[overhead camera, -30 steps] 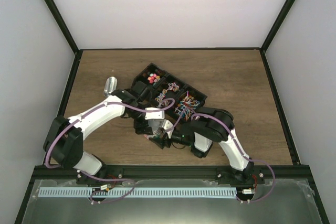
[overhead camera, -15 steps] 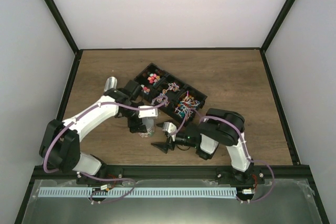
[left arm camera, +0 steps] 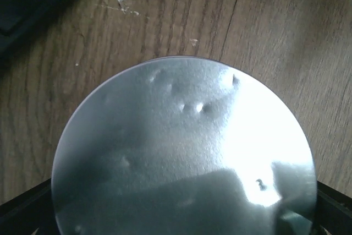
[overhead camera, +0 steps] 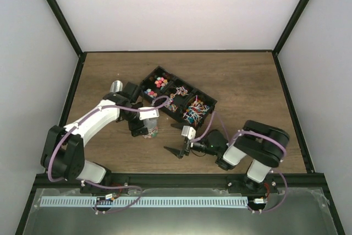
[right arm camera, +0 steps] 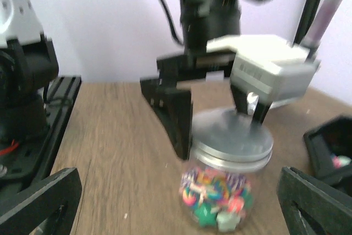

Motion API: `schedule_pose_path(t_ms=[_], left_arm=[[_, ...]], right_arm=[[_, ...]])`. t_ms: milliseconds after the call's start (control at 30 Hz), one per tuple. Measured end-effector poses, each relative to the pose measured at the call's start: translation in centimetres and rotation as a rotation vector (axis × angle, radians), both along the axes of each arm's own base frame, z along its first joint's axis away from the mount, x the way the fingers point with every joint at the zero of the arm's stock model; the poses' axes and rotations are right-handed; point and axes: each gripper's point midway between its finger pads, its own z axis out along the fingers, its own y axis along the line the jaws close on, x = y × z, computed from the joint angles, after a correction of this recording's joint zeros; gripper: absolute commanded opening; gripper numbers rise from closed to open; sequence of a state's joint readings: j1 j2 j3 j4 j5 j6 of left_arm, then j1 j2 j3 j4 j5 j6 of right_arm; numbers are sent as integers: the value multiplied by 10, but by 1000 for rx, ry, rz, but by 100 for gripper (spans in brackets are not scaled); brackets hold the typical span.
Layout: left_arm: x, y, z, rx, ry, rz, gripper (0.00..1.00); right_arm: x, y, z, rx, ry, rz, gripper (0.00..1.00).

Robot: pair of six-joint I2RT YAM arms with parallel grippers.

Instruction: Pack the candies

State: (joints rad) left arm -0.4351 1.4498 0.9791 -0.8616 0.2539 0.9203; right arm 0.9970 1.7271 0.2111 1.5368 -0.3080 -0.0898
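Observation:
A clear round jar [overhead camera: 149,132] with a silver lid [right arm camera: 231,136] stands on the wooden table, left of centre. It is full of bright candies [right arm camera: 217,199] in pink, blue, yellow and green. My left gripper [overhead camera: 144,127] is open around the lid from above. In the right wrist view its black fingers [right arm camera: 176,111] flank the lid. In the left wrist view the lid [left arm camera: 181,147] fills the frame. My right gripper [overhead camera: 179,149] is open and empty, a little to the jar's near right, pointing at it. More candies [overhead camera: 160,81] lie in the black tray.
A black compartment tray [overhead camera: 214,103] lies diagonally behind the jar, holding candies and wrapped pieces in several compartments. A silvery cylindrical object [overhead camera: 115,88] stands by the left arm's elbow. The left arm's base and the rail [right arm camera: 27,97] show left in the right wrist view.
My left gripper has carried the jar left, away from the tray's near edge. My right gripper has risen, and its arm has folded back.

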Motion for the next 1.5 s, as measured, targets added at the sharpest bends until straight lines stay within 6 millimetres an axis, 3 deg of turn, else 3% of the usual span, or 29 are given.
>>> schedule_pose_path(t_ms=[133,367,567,700,833,933,1067,1133,1233,1367,1500], left_arm=[[1,0,10,-20,-32,2,100],[-9,0,40,-72,-72,16,100],[-1,2,85,-131,-166,115,100],[33,0,135,-204,-239,256,100],[88,3,183,-285,-276,426,100],[130,16,202,-340,-266,559,100],[176,48,208,-400,-220,736,100],[196,75,204,-428,-191,847,100],[210,115,191,-442,-158,987,100],[212,165,167,-445,-144,1145,100],[185,185,124,-395,-109,1231,100]], right_arm=[[7,-8,36,65,-47,-28,100],[29,-20,70,59,-64,-51,100],[64,-36,101,25,-67,-89,100],[102,-52,138,11,-62,-142,100],[143,-79,180,5,-56,-223,100],[169,-107,207,3,-49,-305,100],[195,-149,222,4,11,-411,100],[210,-178,222,10,73,-488,100],[227,-227,211,27,177,-607,100],[237,-285,191,52,284,-750,100],[230,-317,151,54,396,-830,100]])
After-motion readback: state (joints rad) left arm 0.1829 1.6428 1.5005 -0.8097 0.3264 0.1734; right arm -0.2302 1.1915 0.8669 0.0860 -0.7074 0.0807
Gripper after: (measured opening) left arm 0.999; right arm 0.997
